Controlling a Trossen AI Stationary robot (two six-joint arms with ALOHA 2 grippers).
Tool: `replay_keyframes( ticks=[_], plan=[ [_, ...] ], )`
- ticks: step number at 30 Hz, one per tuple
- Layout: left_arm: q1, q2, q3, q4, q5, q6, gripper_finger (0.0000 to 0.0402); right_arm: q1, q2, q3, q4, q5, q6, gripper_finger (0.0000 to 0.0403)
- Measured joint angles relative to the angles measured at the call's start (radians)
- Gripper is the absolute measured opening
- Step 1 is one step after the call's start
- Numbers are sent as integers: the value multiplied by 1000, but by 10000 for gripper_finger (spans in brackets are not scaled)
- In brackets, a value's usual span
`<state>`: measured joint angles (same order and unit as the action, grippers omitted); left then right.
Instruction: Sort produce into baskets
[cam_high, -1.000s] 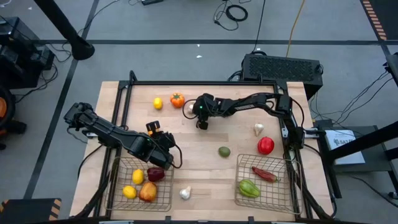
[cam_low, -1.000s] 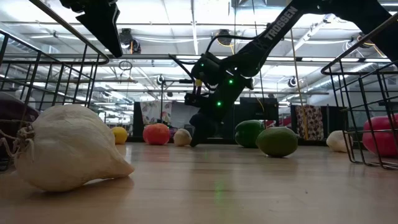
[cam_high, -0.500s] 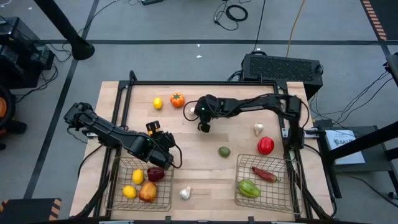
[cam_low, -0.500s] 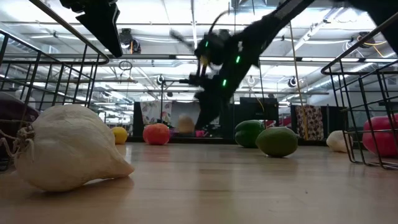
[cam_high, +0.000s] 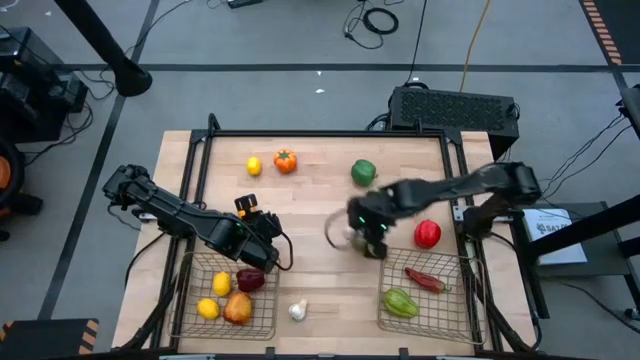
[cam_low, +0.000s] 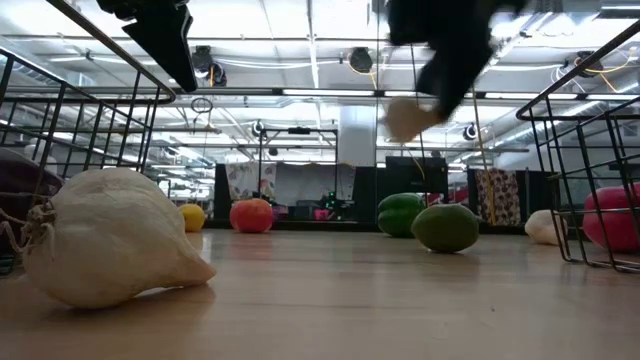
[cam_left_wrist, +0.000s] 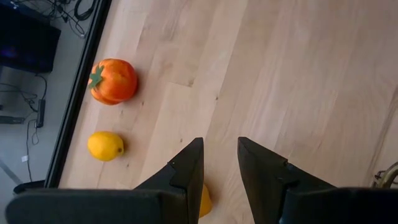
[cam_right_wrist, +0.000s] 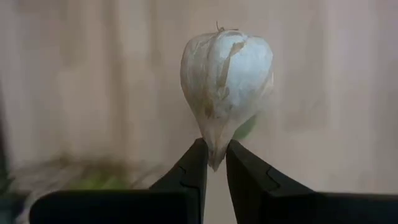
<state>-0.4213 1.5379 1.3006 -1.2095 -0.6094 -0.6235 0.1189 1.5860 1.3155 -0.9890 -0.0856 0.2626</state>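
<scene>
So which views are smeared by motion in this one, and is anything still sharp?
High view: the right gripper and its forearm are streaked. Low view: that arm is a dark smear overhead, while the near garlic bulb is crisp. Right wrist view: the held garlic is fairly sharp, the background washed out. Left wrist view: sharp throughout.

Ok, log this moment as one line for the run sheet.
right tool: shut on garlic, lifted, near right basket | left tool: empty, over table just behind left basket | loose garlic between baskets
</scene>
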Motion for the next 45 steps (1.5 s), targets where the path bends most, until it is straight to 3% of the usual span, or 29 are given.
replay_keyframes(
  ticks=[7,12,22,31,38,45],
  plan=[
    [0,0,0,28,2,1,107,292,-164,0,-123,17,308,45],
    [2,0,0,31,0,1,107,508,-247,0,-122,112,514,45],
    [3,0,0,32,-28,3,107,795,-270,0,-154,257,811,45],
    [3,0,0,42,-32,3,107,859,-207,0,-332,375,1012,45],
    [3,0,0,85,-31,3,107,823,-100,0,-379,409,1012,47],
    [3,0,0,92,-31,4,107,773,-34,0,-411,409,982,107]
  ],
)
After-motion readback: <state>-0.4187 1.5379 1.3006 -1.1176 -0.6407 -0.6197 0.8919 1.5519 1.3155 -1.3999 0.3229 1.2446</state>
